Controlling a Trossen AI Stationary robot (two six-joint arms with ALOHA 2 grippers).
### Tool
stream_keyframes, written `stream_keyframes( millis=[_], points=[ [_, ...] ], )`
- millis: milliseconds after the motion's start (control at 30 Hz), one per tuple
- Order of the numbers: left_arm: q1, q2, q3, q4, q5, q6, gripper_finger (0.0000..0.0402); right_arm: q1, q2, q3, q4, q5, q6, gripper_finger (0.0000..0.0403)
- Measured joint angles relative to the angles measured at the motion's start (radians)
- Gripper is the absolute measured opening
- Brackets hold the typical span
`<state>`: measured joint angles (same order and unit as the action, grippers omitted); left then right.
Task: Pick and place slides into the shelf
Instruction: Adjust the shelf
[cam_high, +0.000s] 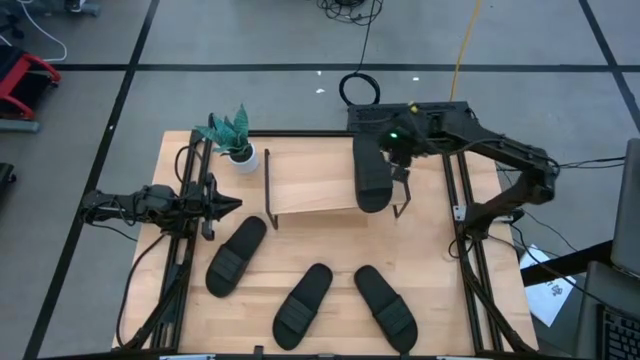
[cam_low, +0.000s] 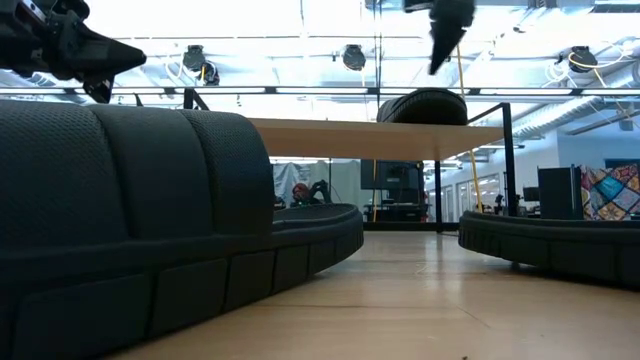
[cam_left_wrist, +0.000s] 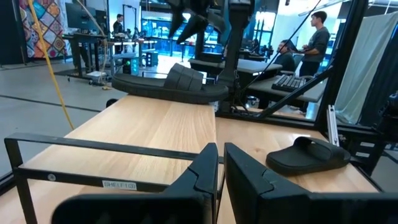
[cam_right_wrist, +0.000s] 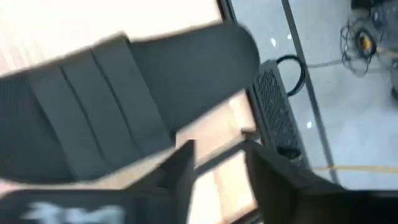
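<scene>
One black slide (cam_high: 372, 180) lies flat on the light-wood shelf (cam_high: 310, 190), at its right end; the low view shows this slide (cam_low: 425, 105) on the board (cam_low: 400, 138). Three more slides rest soles down on the table in front of the shelf: (cam_high: 237, 255), (cam_high: 303, 305), (cam_high: 385, 305). My right gripper (cam_high: 396, 160) is open above the far part of the shelved slide (cam_right_wrist: 137, 118) and clear of it, as the low view shows (cam_low: 445, 35). My left gripper (cam_high: 225, 205) waits shut at the table's left, level with the shelf (cam_left_wrist: 155, 130).
A small potted plant (cam_high: 235, 140) stands at the shelf's far left corner. Black frame rails (cam_high: 185, 250) run along the table's left and right sides. The shelf board's left half is bare wood. People sit and stand at desks beyond the table (cam_left_wrist: 314, 37).
</scene>
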<state>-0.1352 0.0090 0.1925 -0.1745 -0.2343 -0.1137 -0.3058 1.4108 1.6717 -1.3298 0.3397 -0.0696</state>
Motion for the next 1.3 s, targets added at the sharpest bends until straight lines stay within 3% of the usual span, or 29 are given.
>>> stream_keyframes(
  millis=[133, 300, 467, 600, 800, 967, 1167, 1300],
  points=[
    [0.000, 0.000, 0.000, 0.004, 0.000, 0.001, 0.0031, 0.000, -0.168, -0.191, 0.106, -0.006, 0.047, 0.0013],
    [0.000, 0.000, 0.000, 0.008, 0.000, 0.000, 0.0031, 0.000, -0.395, -0.475, 0.371, -0.106, 0.024, 0.0022],
    [0.000, 0.000, 0.000, 0.012, -0.002, -0.138, 0.0031, 0.000, -0.514, -0.630, 0.456, -0.088, -0.002, 0.0008],
    [0.000, 0.000, 0.000, 0.013, -0.002, -0.187, 0.0031, 0.000, -0.542, -0.682, 0.453, -0.065, -0.073, 0.0003],
    [0.000, 0.000, 0.000, 0.008, -0.002, -0.183, 0.0031, -0.002, -0.568, -0.688, 0.392, 0.144, 0.011, 0.0001],
    [0.000, 0.046, 0.000, -0.019, -0.040, -0.176, 0.0031, 0.001, -0.588, -0.726, 0.381, 0.021, 0.091, 0.0001],
    [0.000, 0.170, 0.000, 0.006, -0.184, -0.195, 0.0031, 0.000, -0.589, -0.799, 0.442, 0.045, 0.090, 0.0000],
    [0.000, 0.260, -0.001, 0.068, -0.253, -0.301, 0.0030, 0.000, -0.591, -0.819, 0.465, 0.052, 0.109, 0.0000]
  ],
)
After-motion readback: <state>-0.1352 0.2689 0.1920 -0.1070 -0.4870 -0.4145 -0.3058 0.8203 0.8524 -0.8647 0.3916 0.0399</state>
